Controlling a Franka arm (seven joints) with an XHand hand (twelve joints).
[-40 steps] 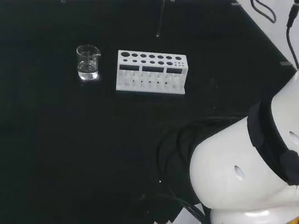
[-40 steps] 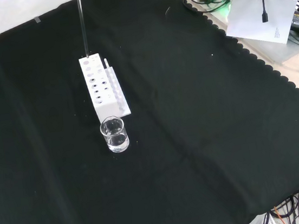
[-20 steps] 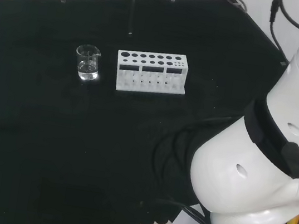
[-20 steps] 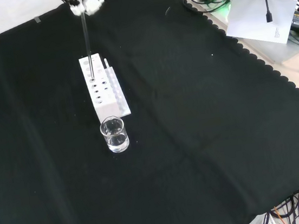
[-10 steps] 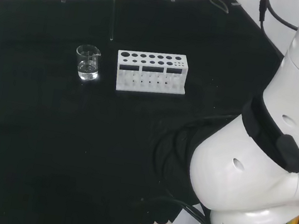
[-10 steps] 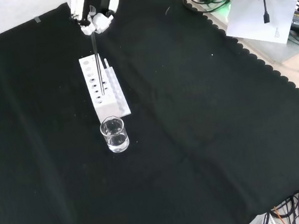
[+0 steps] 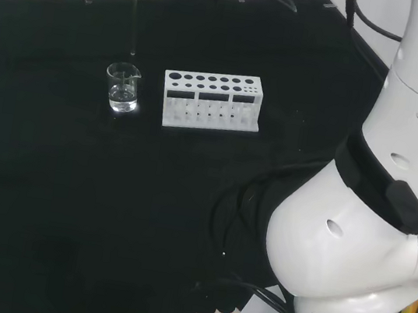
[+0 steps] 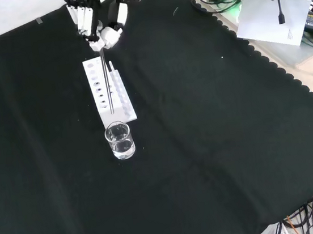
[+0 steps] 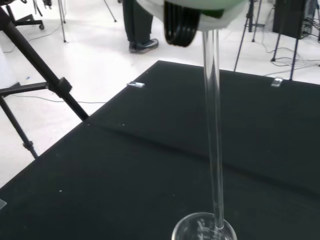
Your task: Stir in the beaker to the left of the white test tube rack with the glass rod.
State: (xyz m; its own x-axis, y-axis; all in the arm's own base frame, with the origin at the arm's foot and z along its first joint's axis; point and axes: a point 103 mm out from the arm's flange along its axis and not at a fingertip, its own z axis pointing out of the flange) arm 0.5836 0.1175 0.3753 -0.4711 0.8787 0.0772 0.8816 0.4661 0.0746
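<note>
Water, or some clear liquid, fills the lower part of the beaker [image 8: 119, 140], which stands on the black-clothed desk [image 8: 216, 138] just beside the short end of the white test tube rack [image 8: 107, 98]; in the head view the beaker [image 7: 122, 86] is left of the rack [image 7: 212, 101]. The rack's holes look empty. The hand [image 8: 99, 18] pinches the top of the glass rod [image 8: 108, 88] between curled fingers, and the rod hangs upright. In the head view the rod's [image 7: 134, 15] lower tip is just above the beaker's rim, not in the liquid. From the wrist, the rod [image 9: 214, 150] runs down toward the beaker's mouth [image 9: 204, 229]. Bare cloth lies open all round the two pieces, well away from the desk's scalloped edge.
</note>
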